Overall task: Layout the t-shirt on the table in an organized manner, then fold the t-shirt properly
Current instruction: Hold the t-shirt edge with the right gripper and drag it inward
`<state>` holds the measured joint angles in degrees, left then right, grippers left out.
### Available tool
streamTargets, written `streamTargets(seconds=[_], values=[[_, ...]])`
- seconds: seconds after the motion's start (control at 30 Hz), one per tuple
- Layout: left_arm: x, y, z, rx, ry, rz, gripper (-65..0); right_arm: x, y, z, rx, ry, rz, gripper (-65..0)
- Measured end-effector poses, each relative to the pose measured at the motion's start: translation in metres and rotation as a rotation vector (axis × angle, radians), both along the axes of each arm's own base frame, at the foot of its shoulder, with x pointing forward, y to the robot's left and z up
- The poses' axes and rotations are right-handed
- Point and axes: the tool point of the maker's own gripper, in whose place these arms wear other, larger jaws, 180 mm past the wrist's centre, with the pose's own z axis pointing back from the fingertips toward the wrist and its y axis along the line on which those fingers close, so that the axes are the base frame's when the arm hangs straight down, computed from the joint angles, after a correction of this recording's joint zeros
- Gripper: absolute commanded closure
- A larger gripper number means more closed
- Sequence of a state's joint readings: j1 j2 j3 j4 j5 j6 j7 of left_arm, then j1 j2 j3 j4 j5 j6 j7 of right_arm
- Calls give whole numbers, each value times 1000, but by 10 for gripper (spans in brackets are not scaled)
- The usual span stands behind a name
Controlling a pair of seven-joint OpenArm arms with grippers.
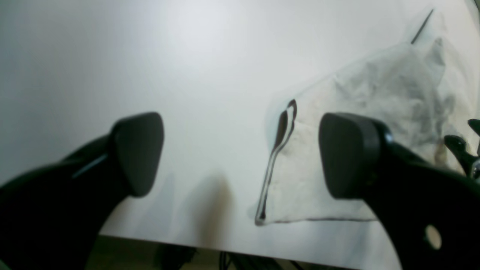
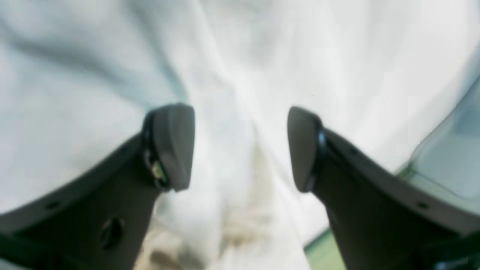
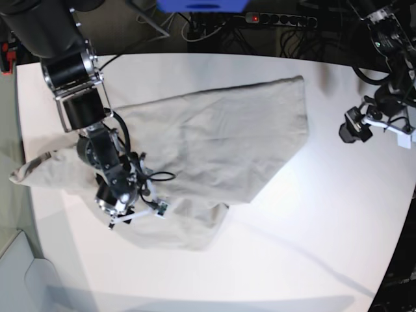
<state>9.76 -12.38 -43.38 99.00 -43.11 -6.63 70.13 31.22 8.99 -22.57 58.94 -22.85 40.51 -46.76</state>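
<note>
The beige t-shirt lies spread and wrinkled on the white table, reaching from the table's left edge to the back middle. My right gripper is open, low over the shirt's near left part. In the right wrist view the gripper has its jaws apart with blurred fabric below and nothing between them. My left gripper hovers off the shirt at the table's right side. In the left wrist view it is open and empty above bare table, with a shirt corner to its right.
A power strip, cables and a blue object lie beyond the table's far edge. The table's left edge and floor lie close to the shirt's left end. The table's near edge shows below the left gripper.
</note>
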Motion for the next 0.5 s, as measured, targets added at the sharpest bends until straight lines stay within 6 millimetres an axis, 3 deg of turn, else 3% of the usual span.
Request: streamTargets(seconds=[0.3,0.5], values=[[-7,0,-5,0,18,1,-650,12,-5,-5,19,31,-20,-390],[-4,1,-3,4,10,4,-650,10,-4,-8,19,38,-18,-304]])
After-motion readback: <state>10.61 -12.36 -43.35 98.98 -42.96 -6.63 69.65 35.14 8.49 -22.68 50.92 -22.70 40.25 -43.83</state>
